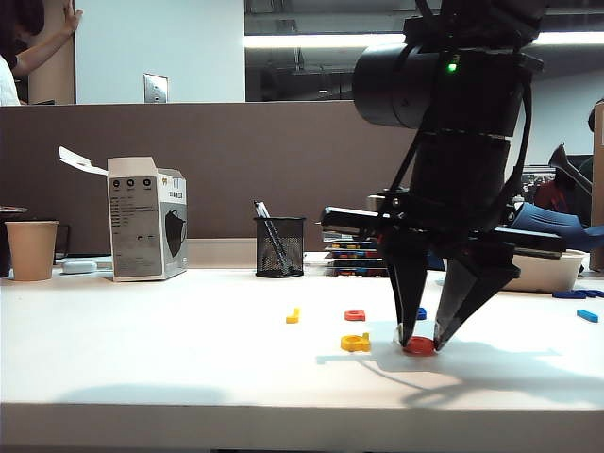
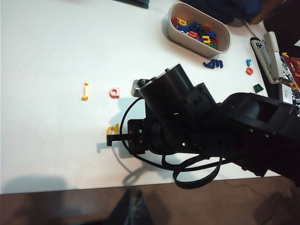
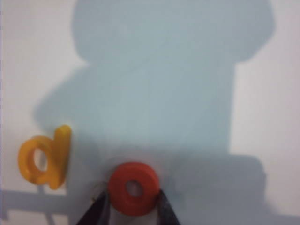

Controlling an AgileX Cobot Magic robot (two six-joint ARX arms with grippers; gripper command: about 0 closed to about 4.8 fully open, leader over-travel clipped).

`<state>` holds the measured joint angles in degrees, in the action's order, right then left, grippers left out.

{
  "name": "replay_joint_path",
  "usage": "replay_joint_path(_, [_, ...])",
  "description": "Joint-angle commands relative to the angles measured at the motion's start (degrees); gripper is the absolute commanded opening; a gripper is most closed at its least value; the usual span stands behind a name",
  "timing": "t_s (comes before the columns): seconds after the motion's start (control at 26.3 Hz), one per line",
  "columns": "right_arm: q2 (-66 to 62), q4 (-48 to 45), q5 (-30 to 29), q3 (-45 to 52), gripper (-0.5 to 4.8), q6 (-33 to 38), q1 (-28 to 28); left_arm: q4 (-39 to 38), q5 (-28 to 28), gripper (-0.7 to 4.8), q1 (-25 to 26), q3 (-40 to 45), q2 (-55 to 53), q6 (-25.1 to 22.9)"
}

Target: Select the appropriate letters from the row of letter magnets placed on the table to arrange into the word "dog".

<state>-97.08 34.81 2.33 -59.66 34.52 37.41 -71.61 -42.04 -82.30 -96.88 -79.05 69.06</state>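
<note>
Right gripper (image 1: 421, 343) is standing tip-down on the white table (image 1: 170, 359), fingers (image 3: 165, 211) pressing both sides of the red-orange ring "o" (image 3: 134, 188), so it is grasping that letter, which is sitting flat on the tabletop. Yellow "d" (image 3: 44, 158) is lying just beside the "o", apart from it, not touching. In ext. view the "d" (image 1: 356, 343) is sitting nearer the front edge than the other loose letters: thin yellow stick letter (image 1: 293, 315), squarish red-orange letter (image 1: 355, 315) and a dark blue letter (image 1: 421, 312) partly hidden behind the gripper finger; shape of that one cannot be read.

Left wrist cam is looking down on the right arm (image 2: 187, 117) from above, and the left gripper is shut on nothing.

Also on table: white oval tray (image 2: 174, 29) of mixed letters, mesh pen cup (image 1: 280, 246), carton (image 1: 146, 219), paper cup (image 1: 31, 249).
</note>
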Motion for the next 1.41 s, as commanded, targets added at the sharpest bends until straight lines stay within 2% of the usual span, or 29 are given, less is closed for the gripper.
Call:
replay_joint_path(0.04, [0.20, -1.09, 0.52, -0.17, 0.94, 0.20, 0.07, 0.13, -0.39, -0.05, -0.09, -0.09, 0.11, -0.04])
replay_joint_path(1.1, [1.49, 1.20, -0.66, -1.99, 0.95, -0.11, -0.39, 0.13, -0.37, -0.05, -0.09, -0.09, 0.11, -0.04])
replay_joint_path(1.41, [2.75, 8.63, 5.62, -8.85, 0.94, -4.74, -3.39, 0.13, -0.39, -0.05, -0.09, -0.09, 0.11, -0.04])
